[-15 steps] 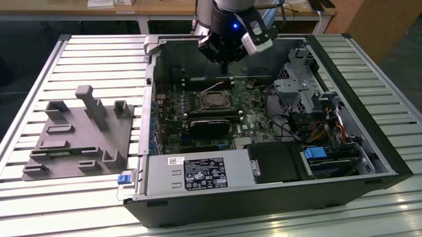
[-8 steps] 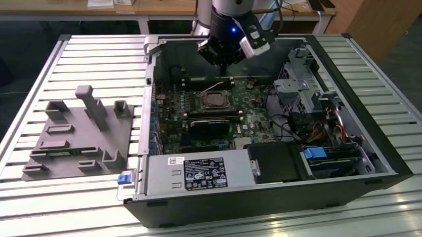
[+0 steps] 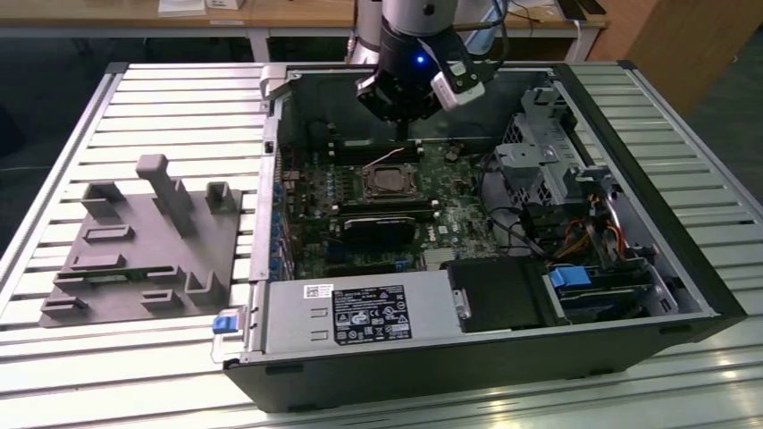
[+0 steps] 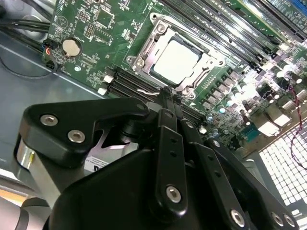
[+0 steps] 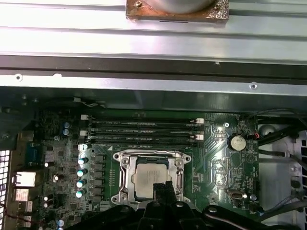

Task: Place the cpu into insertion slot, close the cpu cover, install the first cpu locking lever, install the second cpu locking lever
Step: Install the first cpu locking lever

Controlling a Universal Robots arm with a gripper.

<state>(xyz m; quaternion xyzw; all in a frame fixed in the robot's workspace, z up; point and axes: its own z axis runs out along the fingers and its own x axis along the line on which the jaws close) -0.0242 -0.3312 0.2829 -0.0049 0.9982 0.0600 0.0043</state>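
I think I am on the first lever step: the cpu [image 4: 175, 60] lies flat under the closed cover [image 4: 209, 61], my tool [image 4: 168, 92] is squeezed shut just beside the cpu, touching a thin lever [image 4: 146, 90], and this step needs a slow, careful push.

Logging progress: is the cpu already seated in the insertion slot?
Yes, in the second wrist view the cpu lies flat within the metal rim of the insertion slot.

Grey fixture [image 3: 131, 259] on slatted table [image 3: 120, 368], beside computer case [image 3: 417, 380].
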